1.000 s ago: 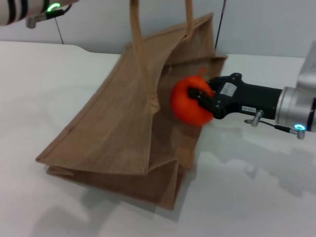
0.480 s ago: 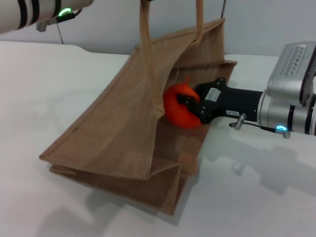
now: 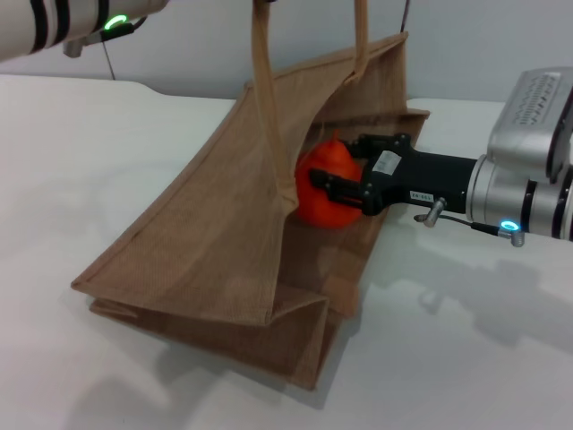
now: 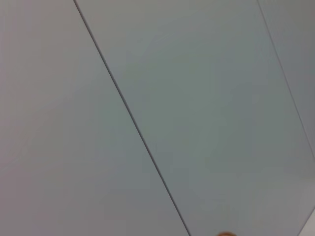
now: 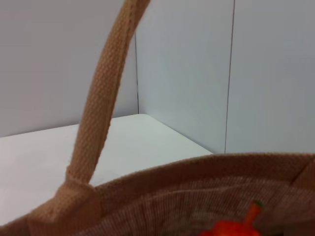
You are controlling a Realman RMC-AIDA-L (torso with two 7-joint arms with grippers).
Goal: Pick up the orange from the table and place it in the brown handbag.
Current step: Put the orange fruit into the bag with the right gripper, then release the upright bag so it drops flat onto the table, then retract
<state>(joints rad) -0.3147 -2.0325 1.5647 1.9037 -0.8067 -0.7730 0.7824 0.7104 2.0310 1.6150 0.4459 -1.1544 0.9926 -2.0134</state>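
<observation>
The brown handbag leans on the white table, its mouth facing right and one handle pulled up past the top edge of the head view. The orange sits just inside that mouth. My right gripper reaches in from the right. It is open, with one finger above the fruit's right shoulder and the other across its front. The right wrist view shows the bag's rim, one handle and the orange's top. My left arm is high at the back left, and its gripper is out of view.
A pale wall with panel seams stands behind the table. Bare white tabletop lies left of the bag and in front of it. The right forearm hangs over the table's right side, level with the bag's mouth.
The right gripper carried the orange left into the bag's mouth. Its fingers have now spread apart around the fruit. The bag's raised handle barely moved.
</observation>
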